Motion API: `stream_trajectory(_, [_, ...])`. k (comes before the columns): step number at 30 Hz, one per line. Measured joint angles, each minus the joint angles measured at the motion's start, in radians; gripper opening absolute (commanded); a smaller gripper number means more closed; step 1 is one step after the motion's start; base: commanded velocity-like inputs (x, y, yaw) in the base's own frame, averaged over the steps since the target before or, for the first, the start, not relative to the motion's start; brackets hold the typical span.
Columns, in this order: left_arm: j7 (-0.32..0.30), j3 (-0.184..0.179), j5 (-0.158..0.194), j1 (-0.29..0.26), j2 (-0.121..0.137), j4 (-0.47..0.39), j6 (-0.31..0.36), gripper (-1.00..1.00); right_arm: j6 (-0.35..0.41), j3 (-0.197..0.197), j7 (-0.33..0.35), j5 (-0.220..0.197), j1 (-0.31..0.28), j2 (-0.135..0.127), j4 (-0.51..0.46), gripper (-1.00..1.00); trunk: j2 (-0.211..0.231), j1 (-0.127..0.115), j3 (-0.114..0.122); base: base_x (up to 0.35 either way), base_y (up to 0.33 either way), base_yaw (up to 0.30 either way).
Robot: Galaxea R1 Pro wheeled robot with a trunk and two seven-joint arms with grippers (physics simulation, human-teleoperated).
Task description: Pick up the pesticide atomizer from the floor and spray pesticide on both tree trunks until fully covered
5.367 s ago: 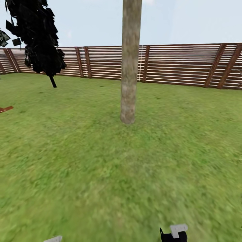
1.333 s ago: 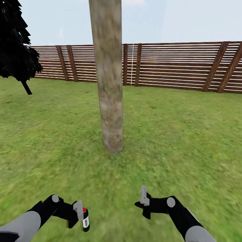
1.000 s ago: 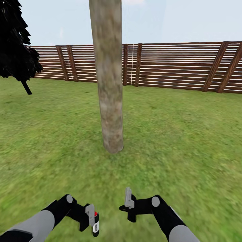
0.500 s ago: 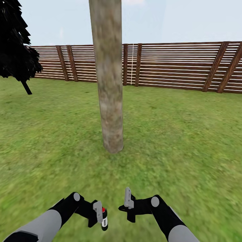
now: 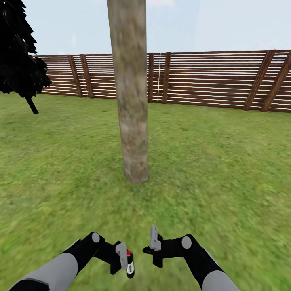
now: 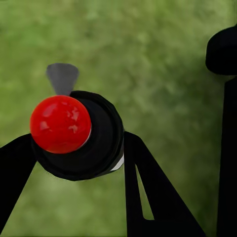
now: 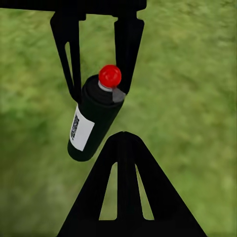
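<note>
Left end effector [image 5: 122,255] clamps pesticide atomizer [image 5: 129,264], red cap up, low before the tree trunk [image 5: 131,101], presumably readying a spray; right end effector [image 5: 153,239] empty, fingers seemingly together.

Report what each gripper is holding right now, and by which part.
The left gripper holds the pesticide atomizer, its fingers clamped on the upper body just below the red cap. The right gripper holds nothing; its fingers look closed together.

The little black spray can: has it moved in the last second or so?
Yes. The pesticide atomizer, gripped by the left end effector, has slid rightward, closer under the tree trunk, which stayed put.
</note>
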Motion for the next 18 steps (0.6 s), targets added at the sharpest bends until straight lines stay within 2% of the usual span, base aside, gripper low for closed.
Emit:
stream_trajectory(10, [0.044,-0.001,0.002,0.004,-0.031,0.008,-0.002,-1.0,0.0,0.0,0.0,0.0,0.0,0.0,0.0,-1.0,0.0,0.0,0.0,0.0,0.0,0.0])
stream_trajectory(18, [0.041,-0.002,0.003,0.004,-0.034,0.012,-0.024,-1.0,0.0,0.0,0.0,0.0,0.0,0.0,0.0,-1.0,0.0,0.0,0.0,0.0,0.0,0.0])
